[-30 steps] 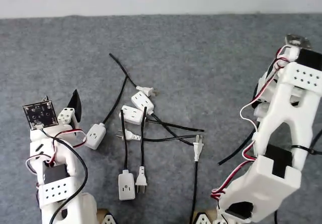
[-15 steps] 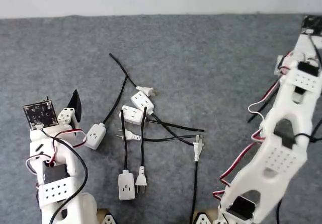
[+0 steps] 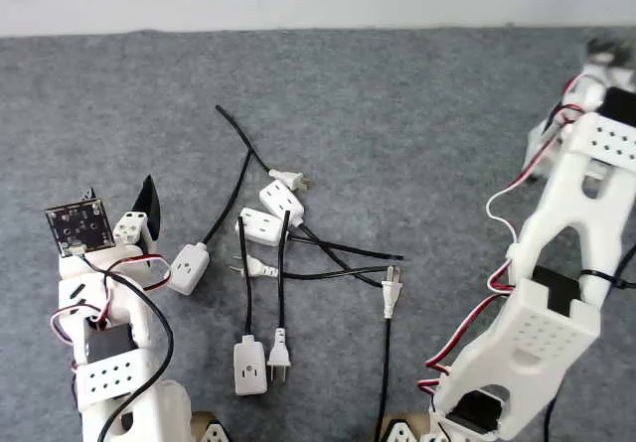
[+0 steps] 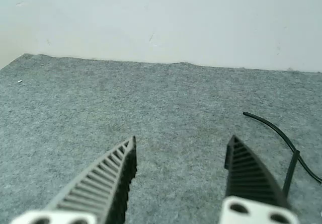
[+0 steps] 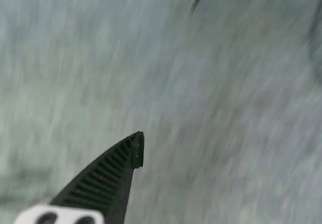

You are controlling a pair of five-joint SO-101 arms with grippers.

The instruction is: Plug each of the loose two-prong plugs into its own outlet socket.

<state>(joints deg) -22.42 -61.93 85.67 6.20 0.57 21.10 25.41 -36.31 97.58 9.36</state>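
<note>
Grey felt mat point(image 3: 417, 114): plugs point(image 3: 278, 355) and sockets point(image 3: 187, 267) tangled on black cords point(image 3: 282, 283) mid-mat, between arms. Left gripper point(image 4: 183, 139) spread wide, empty, near pile. Right gripper point(image 3: 606, 53) far corner, opening: cannot tell. Plugs light, rigid, cords springy; likely grip across plug body, prongs free.

Left tool point(image 4: 183, 141) spread wide, held low — right arm point(image 3: 552, 293) stretched far forward.

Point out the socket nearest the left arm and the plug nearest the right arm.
socket point(image 3: 187, 268), high view, middle of its white body.
plug point(image 3: 391, 293), high view, its white body.
</note>
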